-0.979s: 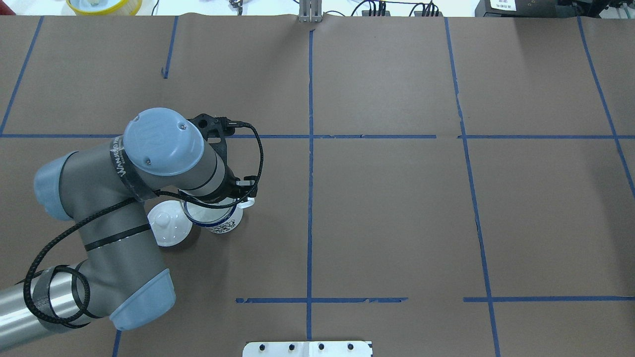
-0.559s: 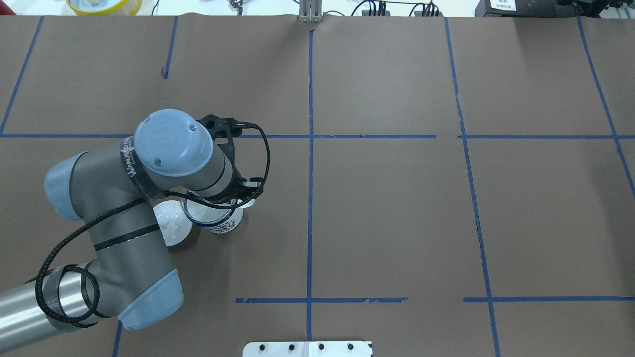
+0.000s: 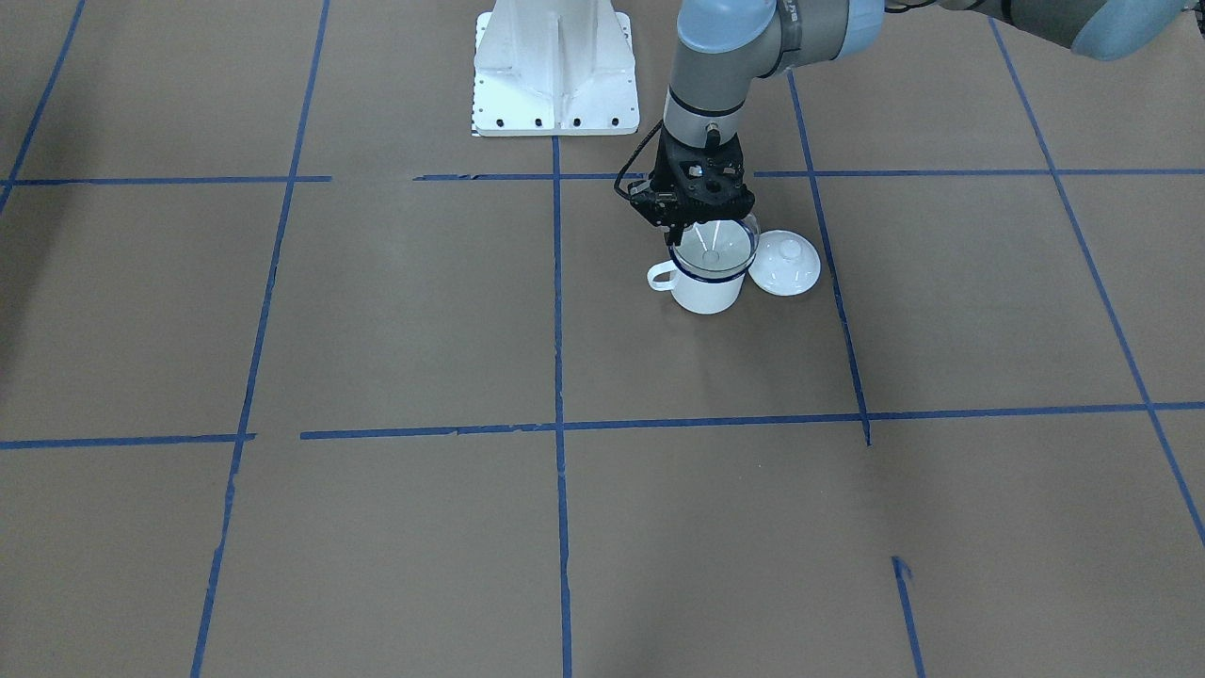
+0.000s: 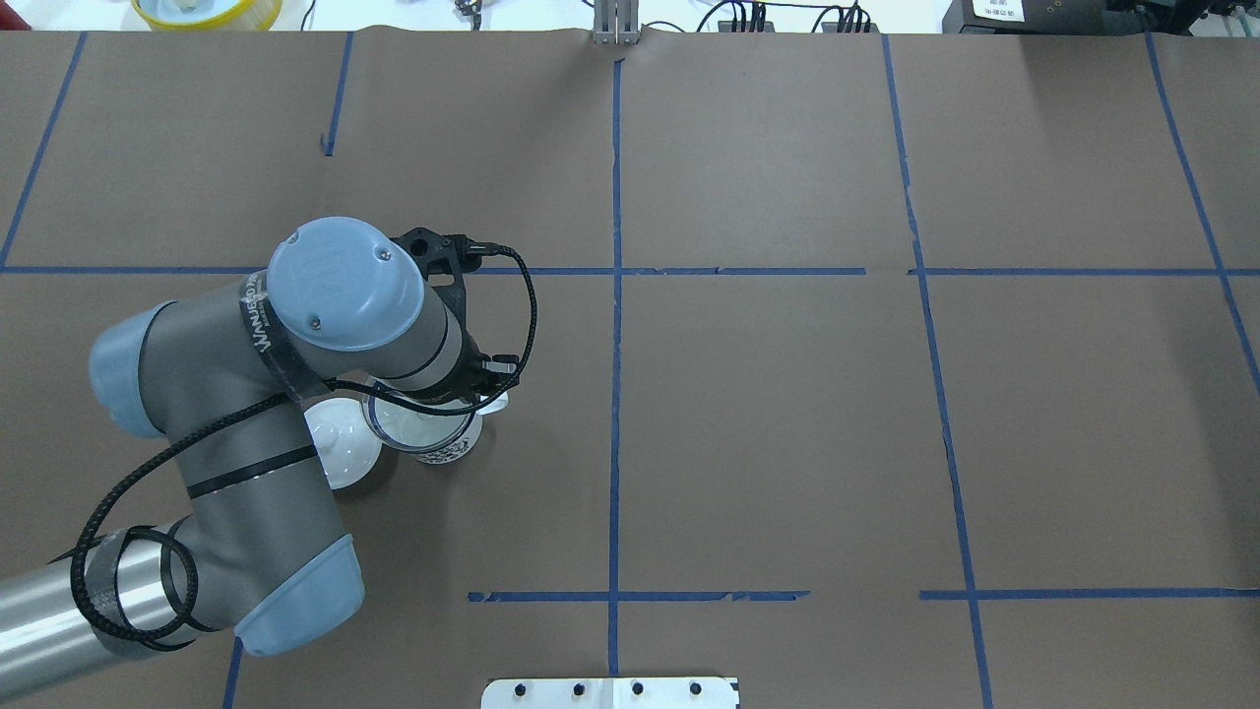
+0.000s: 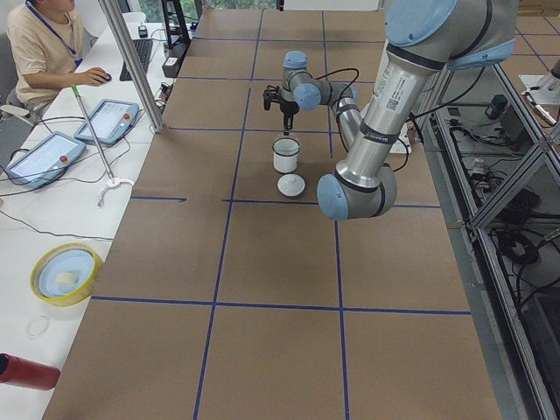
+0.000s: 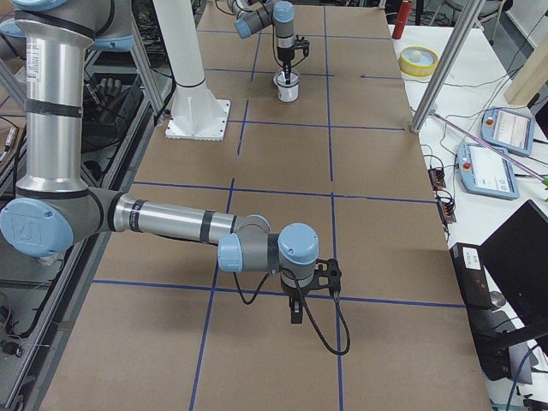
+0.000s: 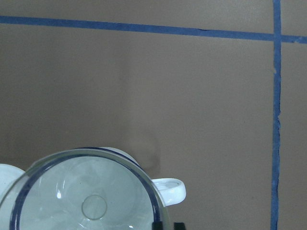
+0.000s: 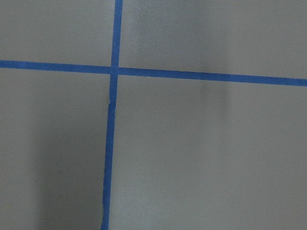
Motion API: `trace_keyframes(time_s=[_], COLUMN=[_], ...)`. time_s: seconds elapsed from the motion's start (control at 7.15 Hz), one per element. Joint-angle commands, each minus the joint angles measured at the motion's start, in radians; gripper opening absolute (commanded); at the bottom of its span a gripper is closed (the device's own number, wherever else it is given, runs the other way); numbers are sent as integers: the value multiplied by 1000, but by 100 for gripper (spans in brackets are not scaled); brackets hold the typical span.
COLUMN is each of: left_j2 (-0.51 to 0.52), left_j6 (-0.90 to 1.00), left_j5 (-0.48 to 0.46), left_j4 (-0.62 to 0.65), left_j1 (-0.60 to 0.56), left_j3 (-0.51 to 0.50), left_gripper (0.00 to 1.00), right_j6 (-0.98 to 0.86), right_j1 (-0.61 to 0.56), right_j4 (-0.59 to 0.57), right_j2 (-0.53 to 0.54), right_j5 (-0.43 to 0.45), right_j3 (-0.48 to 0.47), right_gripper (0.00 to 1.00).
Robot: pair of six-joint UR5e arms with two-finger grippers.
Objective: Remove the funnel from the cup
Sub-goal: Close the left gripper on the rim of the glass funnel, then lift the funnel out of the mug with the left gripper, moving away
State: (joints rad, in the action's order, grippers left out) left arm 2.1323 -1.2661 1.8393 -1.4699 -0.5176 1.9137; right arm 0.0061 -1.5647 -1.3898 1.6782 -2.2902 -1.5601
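The white cup [image 3: 704,294] with a dark blue rim stands on the brown table, its handle [image 7: 170,189] showing in the left wrist view. The clear funnel [image 3: 715,247] sits with its mouth a little above the cup's rim and its spout down inside. My left gripper [image 3: 680,237] is shut on the funnel's rim on the handle side; its fingertips [image 7: 156,226] show at the bottom of the left wrist view, next to the funnel [image 7: 91,201]. From overhead the wrist hides the gripper above the funnel [image 4: 418,425]. My right gripper [image 6: 295,315] hangs over bare table far away; I cannot tell whether it is open.
A white round knobbed lid [image 3: 786,264] lies on the table right beside the cup, on the arm's side [image 4: 340,453]. Blue tape lines cross the brown table. The robot's white base [image 3: 555,66] stands behind. An operator [image 5: 44,44] sits at a side desk.
The left arm shifted a little to the right, then stayed. The funnel's rim stands about as high over the cup as before.
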Motion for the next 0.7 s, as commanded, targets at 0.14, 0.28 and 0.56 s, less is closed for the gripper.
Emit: trace_keyframes(time_s=[0.14,0.28,0.56], left_j2=[1,3,8], left_j6=[7,7,-28], left_j5=[3,5,6], left_j4=[31,92,125], left_j1=[-57,-70,-131], left_j3=[77,146,246], left_gripper=[0,0,0], right_j6=[0,0,0], right_j1=[0,0,0], right_j4=[0,0,0], right_j2=[0,0,0], right_j5=[0,0,0], right_j3=[0,0,0], right_gripper=[100,100,100])
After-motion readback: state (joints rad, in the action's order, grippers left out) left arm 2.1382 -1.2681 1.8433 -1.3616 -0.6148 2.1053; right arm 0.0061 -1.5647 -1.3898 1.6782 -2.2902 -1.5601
